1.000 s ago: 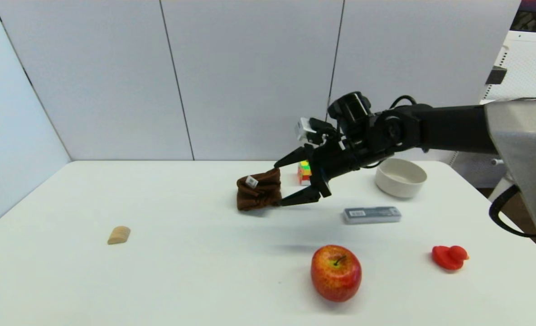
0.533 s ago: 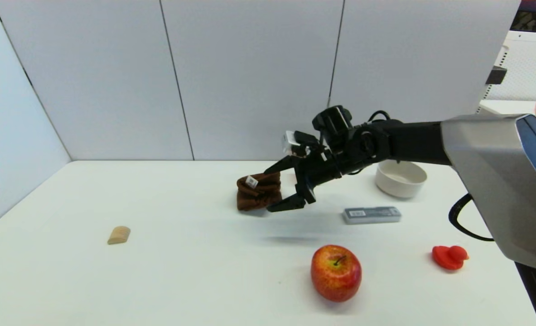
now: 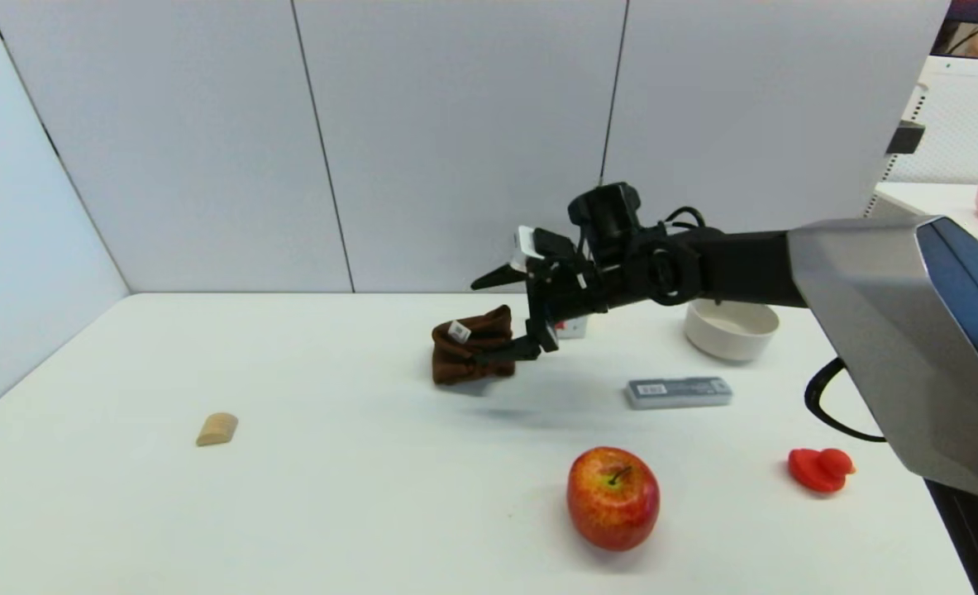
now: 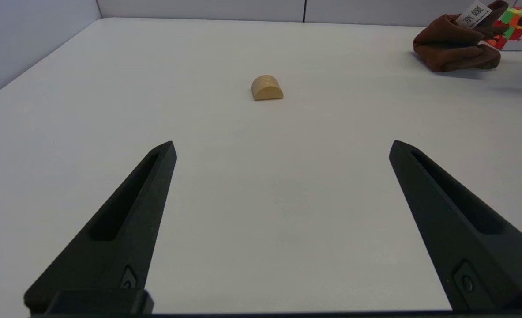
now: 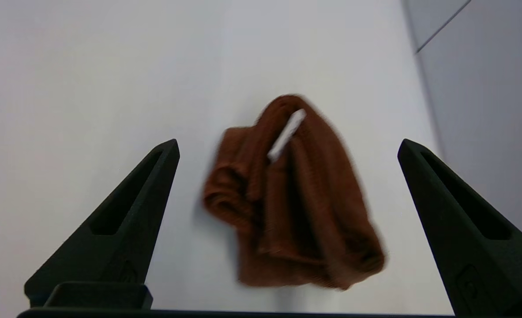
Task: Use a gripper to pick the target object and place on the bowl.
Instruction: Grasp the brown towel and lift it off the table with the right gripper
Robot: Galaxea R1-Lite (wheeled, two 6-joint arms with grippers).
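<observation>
The dark brown cloth bundle (image 3: 460, 368) with a white tag lies on the white table, left of centre at the back. It also shows in the right wrist view (image 5: 287, 198) and far off in the left wrist view (image 4: 452, 48). My right gripper (image 3: 475, 323) is open and hovers just over the bundle, one finger on the far side and one on the near side, not touching it; in its wrist view (image 5: 288, 145) the bundle lies between the fingers. The off-white bowl (image 3: 724, 343) stands empty to the right. My left gripper (image 4: 282, 145) is open and empty, low over bare table.
A red apple (image 3: 613, 498) sits near the front, a red toy duck (image 3: 821, 469) at the front right, a grey flat box (image 3: 679, 392) in front of the bowl. A wooden piece (image 3: 217, 429) lies at the left. A colour cube (image 4: 514, 28) stands behind the bundle.
My right gripper has moved left and away from me, from beside the bundle to over it. The bundle and everything else on the table have stayed put.
</observation>
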